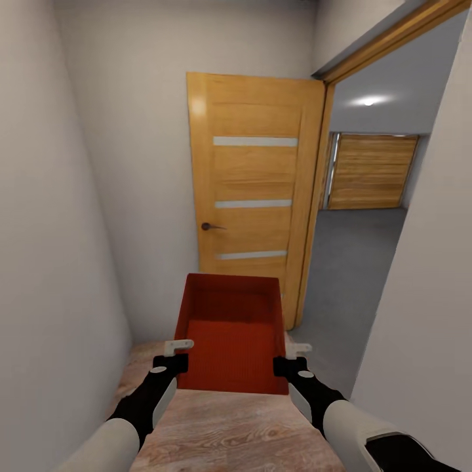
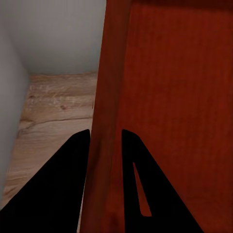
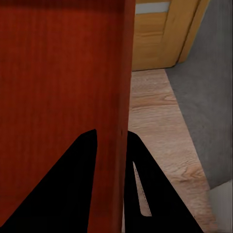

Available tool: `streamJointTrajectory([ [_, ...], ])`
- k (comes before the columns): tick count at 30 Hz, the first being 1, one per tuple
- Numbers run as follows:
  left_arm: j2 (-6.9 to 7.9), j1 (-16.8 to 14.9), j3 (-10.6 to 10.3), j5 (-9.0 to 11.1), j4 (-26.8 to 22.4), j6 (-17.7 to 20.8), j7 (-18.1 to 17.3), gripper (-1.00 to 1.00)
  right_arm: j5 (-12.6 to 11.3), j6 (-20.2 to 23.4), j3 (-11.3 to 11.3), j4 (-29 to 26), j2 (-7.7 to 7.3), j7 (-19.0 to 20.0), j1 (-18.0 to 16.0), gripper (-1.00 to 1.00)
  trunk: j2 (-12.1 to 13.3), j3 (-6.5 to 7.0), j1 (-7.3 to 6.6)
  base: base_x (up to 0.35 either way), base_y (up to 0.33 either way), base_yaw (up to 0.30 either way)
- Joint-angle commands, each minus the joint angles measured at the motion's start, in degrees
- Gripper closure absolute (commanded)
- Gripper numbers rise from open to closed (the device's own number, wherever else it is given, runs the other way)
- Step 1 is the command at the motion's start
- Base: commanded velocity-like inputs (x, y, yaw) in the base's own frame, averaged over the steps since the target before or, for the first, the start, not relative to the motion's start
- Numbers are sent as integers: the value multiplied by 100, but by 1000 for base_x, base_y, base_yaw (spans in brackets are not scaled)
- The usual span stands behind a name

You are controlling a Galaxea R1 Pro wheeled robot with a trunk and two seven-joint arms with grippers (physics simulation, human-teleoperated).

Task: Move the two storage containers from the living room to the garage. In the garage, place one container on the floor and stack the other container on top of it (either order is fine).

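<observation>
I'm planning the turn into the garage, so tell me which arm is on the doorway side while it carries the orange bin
Right. The grey-floored opening lies ahead to the right, so the right gripper, clamped on the storage container's right wall, leads the turn. The left gripper holds the opposite wall, nearer the plain wall.

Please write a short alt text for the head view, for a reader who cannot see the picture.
Two black-and-white robot arms hold an orange-red rectangular topless plastic bin between them, the left gripper on one side wall and the right gripper on the other. Ahead, an open light wooden door with three frosted strips leads off the light wood-plank floor onto a dark grey concrete floor.
</observation>
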Motion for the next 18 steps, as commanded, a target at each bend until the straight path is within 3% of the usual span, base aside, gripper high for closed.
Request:
streamJointTrajectory([
  [1, -43, -1, 71, 415, -5, 47, 275, 100, 6, -254, -191, -10, 5, -454, -6, 100, -8, -9, 1, 0, 0, -288],
  [18, -43, -1, 71, 415, 3, 47, 275, 100, 6, -254, -191, -10, 5, -453, -6, 100, -8, -9, 1, 0, 0, -288],
])
